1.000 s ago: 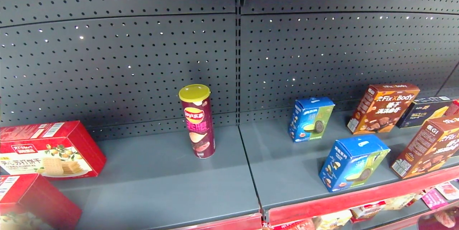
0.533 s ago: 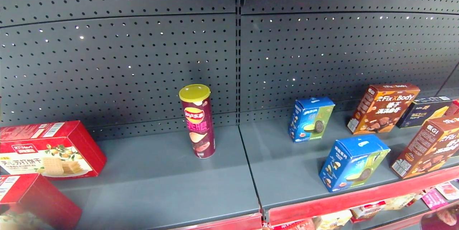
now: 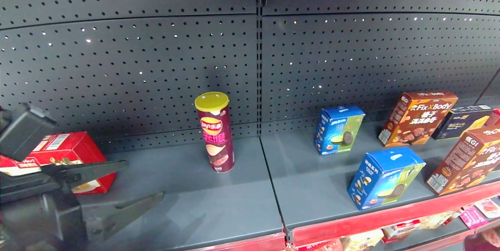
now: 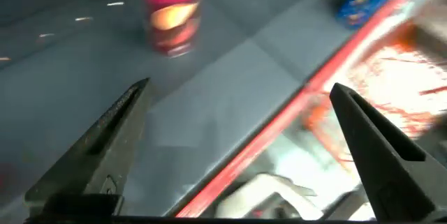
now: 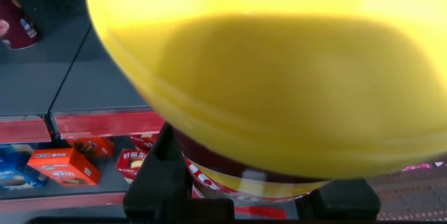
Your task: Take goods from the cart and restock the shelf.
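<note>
1. Left gripper [image 3: 142, 180] is hanging low over the front part of the shelf [image 3: 203, 208], its two fingers spread wide with nothing between them.
2. Ahead of it and off to its right, a chip can [image 3: 215, 133] with a yellow lid is standing upright near the shelf's perforated back wall, well apart from the fingers.
3. Just behind this gripper, a red box [image 3: 84, 147] is lying on the shelf, partly hidden by the gripper.
4. Right gripper [image 5: 244, 182] is holding a second can [image 5: 265, 77], with its fingers closing on either side of the dark red body under the can's yellow lid.
5. Far to the left gripper's right, past the chip can, two blue boxes [image 3: 338, 129] are standing on the shelf, one behind the other.
6. Beyond those, brown boxes [image 3: 416, 118] are standing at an angle.
</note>
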